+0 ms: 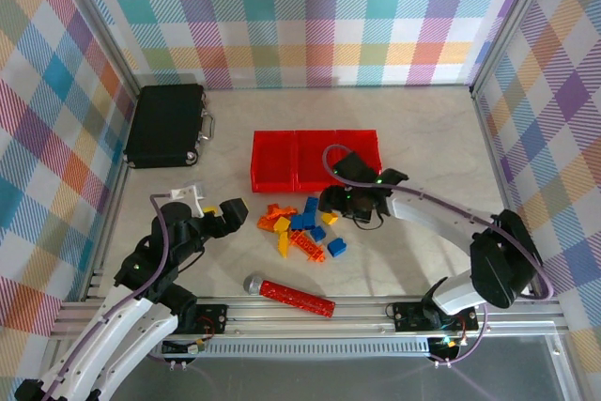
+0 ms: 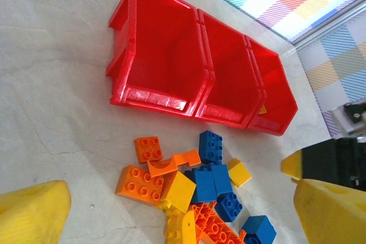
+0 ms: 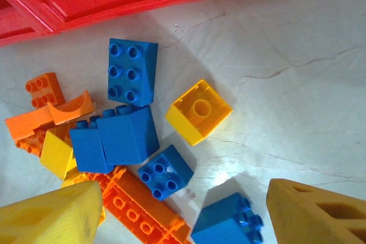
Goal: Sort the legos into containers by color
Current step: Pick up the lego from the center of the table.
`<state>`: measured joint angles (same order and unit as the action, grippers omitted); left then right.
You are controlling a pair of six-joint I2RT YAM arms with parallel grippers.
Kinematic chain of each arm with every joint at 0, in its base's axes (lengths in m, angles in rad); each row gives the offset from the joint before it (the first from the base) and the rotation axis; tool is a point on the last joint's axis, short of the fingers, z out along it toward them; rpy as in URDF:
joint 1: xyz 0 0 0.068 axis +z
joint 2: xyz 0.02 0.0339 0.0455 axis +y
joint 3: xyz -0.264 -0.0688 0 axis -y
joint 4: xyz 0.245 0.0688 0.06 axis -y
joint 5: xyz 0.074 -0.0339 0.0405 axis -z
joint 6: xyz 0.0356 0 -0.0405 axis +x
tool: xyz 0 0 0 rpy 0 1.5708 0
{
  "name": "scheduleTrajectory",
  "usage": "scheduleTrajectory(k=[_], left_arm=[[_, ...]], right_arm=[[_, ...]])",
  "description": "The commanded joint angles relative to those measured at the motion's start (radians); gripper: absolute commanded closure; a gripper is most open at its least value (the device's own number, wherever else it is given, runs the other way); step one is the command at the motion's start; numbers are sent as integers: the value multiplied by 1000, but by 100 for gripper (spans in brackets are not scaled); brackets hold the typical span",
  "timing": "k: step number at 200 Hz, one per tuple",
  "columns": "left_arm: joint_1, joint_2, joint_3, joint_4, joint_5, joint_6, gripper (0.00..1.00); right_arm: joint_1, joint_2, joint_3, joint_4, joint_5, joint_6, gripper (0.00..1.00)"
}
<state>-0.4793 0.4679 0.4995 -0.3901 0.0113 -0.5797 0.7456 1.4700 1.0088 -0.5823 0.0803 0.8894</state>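
Top external view indicates sorting is barely begun: the legos lie heaped just before the containers, which appear nearly empty, while left gripper and right gripper stand jaws apart, holding nothing.

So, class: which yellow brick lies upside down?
The yellow brick lying beside the blue bricks: its hollow underside with round tube faces up.

White arm links, black joints, purple cables — yellow fingers.
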Motion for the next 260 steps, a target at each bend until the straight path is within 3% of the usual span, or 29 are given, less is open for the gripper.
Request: scheduleTrajectory(k=[1,42,70,150,193,260], left_arm=[[-7,-32,-4,-20,3,21,1],[-6,-80,-8,-41,-14,46,1],[-7,-90,-9,-48,-23,61,0],[-6,-114,-9,-58,-18,89,0],[-7,-118,-10,-53,-15,91,0],[-7,-118,-7,-60,-16,90,1]], right_arm=[[39,52,8,25,150,217,22],[82,131,30,-28,260,431,23],[103,194,71,-44,285,497,22],[126,307,171,-71,287,513,26],[144,309,147,-57,312,564,33],[152,367,172,-56,314,569,35]])
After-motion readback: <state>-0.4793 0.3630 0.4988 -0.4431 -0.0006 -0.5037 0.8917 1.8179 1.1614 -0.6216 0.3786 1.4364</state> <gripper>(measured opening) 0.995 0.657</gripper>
